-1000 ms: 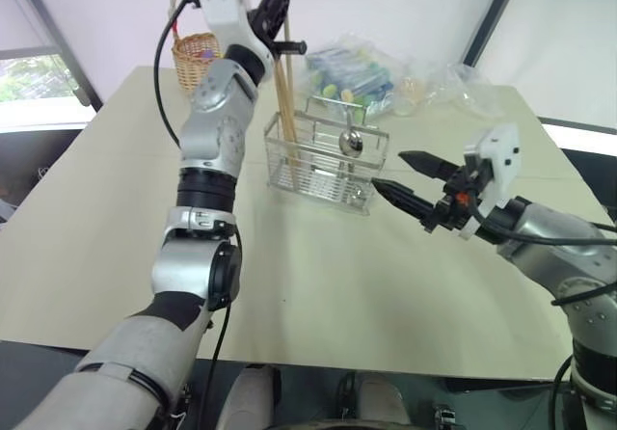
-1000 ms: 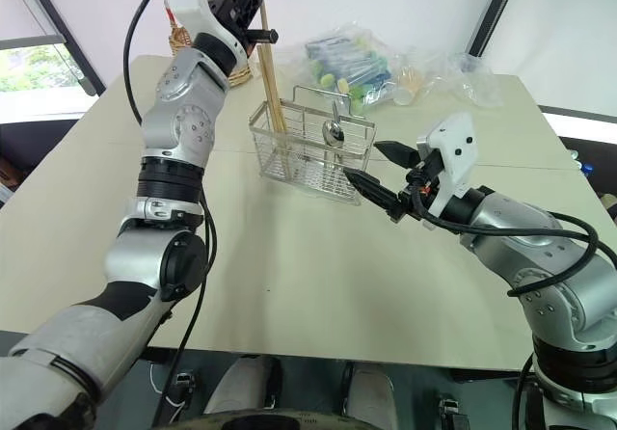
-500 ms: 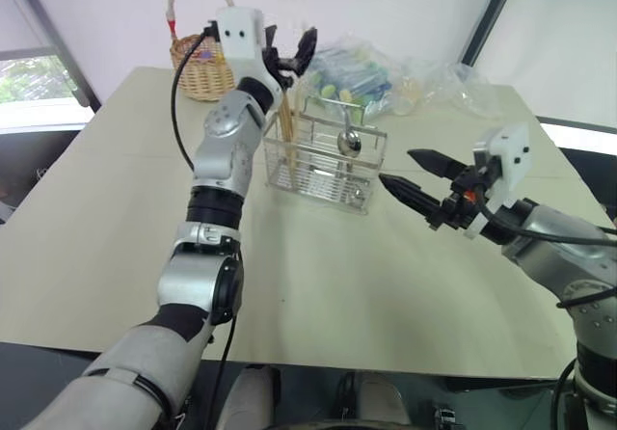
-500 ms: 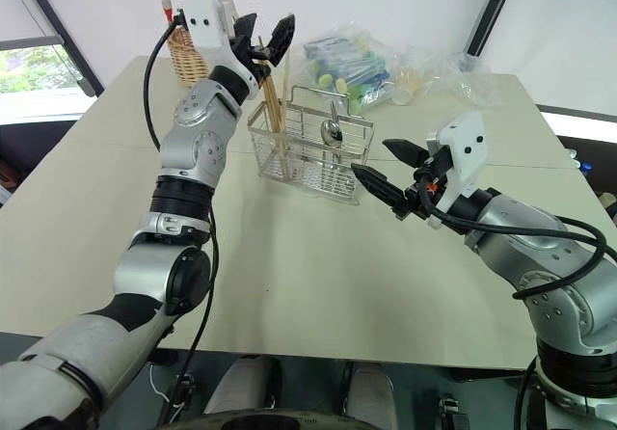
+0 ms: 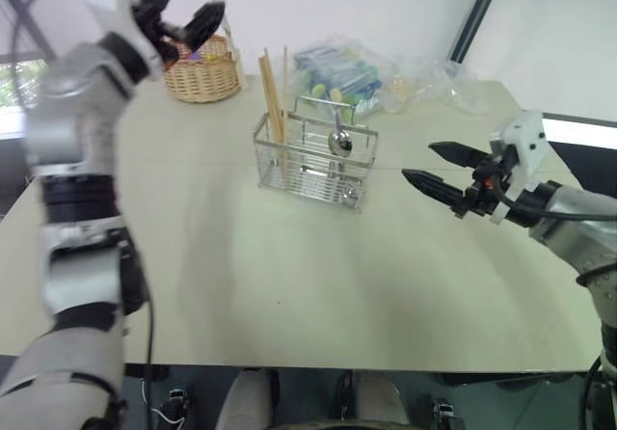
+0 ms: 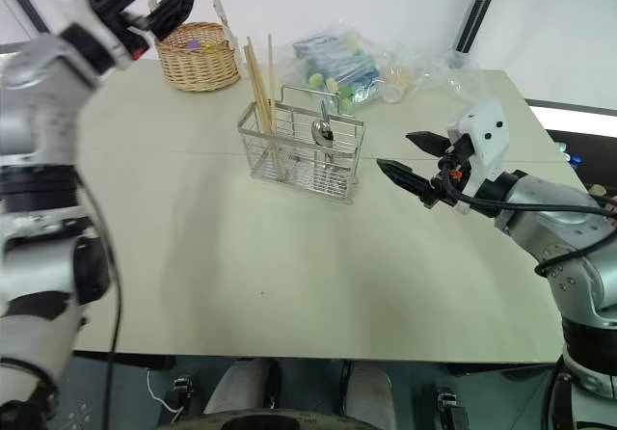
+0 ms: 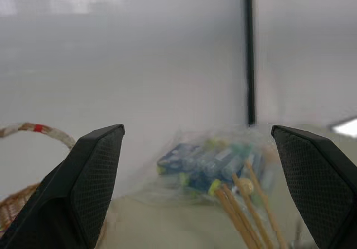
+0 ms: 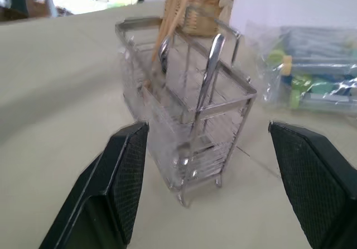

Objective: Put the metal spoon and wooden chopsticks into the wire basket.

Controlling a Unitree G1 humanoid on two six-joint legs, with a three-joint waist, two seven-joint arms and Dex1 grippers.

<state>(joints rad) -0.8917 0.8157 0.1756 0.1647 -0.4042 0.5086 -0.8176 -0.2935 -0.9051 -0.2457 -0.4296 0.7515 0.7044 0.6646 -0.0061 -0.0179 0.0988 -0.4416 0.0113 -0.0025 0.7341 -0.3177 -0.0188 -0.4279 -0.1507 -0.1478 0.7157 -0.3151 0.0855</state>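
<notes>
Beige bench [image 5: 289, 256] under white walls. Wire basket [image 5: 310, 163] centre-far, wooden chopsticks [image 5: 274, 94] upright in its left compartment, metal spoon [image 5: 338, 141] standing bowl-up beside them. Left jaws [image 5: 179, 17] wide apart, empty, raised far left by the wicker basket [image 5: 201, 73]. Right jaws [image 5: 442, 166] parted, empty, nearer, pointing left at the basket. Task looks done.

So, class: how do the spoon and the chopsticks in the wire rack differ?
The spoon is shiny metal; the chopsticks are pale wood. The spoon barely clears the wire rack; the chopsticks rise far above it. They stand in different compartments. Both stand upright inside it.
</notes>
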